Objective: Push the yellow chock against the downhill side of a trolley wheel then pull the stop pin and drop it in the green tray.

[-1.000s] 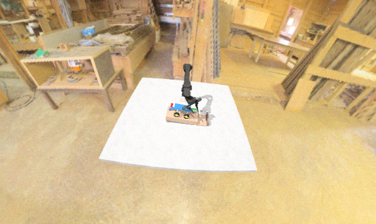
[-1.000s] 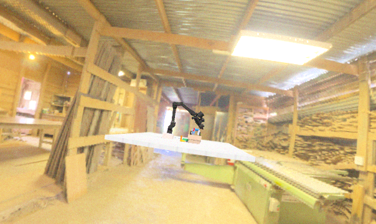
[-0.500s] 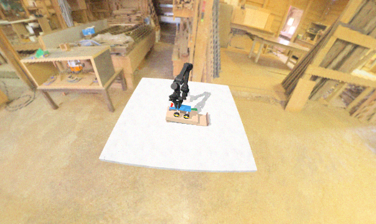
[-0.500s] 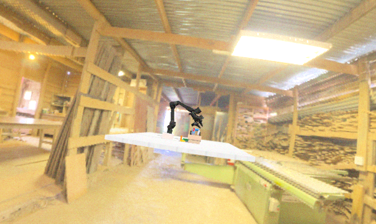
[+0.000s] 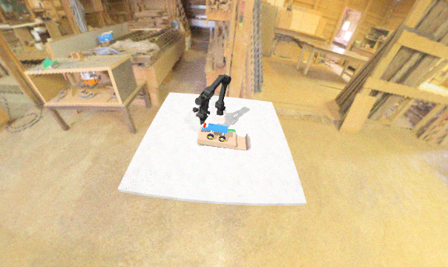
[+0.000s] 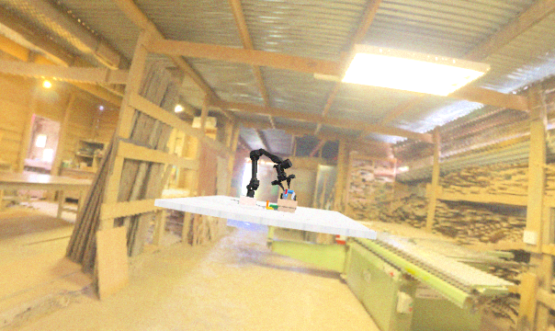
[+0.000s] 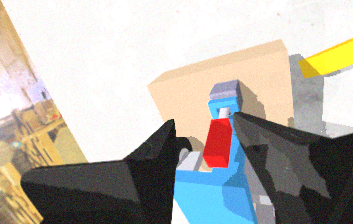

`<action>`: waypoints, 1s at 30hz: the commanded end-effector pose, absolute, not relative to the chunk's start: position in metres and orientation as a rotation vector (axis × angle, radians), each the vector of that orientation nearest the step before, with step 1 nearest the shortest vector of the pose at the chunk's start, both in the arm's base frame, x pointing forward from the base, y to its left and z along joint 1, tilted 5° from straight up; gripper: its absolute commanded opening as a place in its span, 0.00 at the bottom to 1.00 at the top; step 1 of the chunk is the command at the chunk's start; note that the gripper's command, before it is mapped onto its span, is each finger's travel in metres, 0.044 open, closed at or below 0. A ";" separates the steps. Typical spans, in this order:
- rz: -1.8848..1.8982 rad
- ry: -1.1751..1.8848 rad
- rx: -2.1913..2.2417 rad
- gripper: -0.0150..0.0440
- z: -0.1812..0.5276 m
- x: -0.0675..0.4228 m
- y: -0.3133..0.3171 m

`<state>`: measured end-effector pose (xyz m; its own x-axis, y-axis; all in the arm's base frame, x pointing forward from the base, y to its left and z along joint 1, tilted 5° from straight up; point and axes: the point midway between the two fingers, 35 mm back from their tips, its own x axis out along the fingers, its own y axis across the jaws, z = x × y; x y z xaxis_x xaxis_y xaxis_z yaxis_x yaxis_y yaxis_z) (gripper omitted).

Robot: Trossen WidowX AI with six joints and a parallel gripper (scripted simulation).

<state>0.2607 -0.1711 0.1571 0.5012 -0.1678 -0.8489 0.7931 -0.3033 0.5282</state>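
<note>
The blue trolley [image 5: 217,128] [image 7: 212,197] stands on the wooden ramp [image 5: 242,143] [image 6: 287,206] [image 7: 192,90], with its two near wheels showing in the top view. The stop pin [image 5: 205,125] [image 7: 218,142] is in place at the uphill end, its red head up. The yellow chock [image 6: 269,208] [image 7: 334,56] with its orange handle is on the table beside the ramp, away from the wheels. The green tray [image 5: 231,130] [image 6: 274,207] is partly hidden behind the trolley and ramp. My gripper [image 5: 202,122] [image 7: 203,122] is partly open and empty, above the uphill end; in the wrist view the right fingertip overlaps the pin's edge.
The white table top [image 5: 209,174] [image 6: 323,221] [image 7: 102,65] carries the ramp and the arm's base. The arm [image 5: 209,90] [image 6: 270,157] arches from behind the ramp over its uphill end. The table's edge crosses the left of the wrist view.
</note>
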 end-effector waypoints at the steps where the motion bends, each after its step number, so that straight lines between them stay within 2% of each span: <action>1: -1.278 0.478 1.802 0.58 0.144 0.232 -0.173; 15: -2.047 0.087 2.244 0.58 0.112 0.147 -0.153; 30: -2.057 0.080 2.247 0.58 0.098 0.148 -0.154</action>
<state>0.1477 -0.1533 0.1069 0.0955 -0.0246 -0.9951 0.1109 -0.9932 0.0352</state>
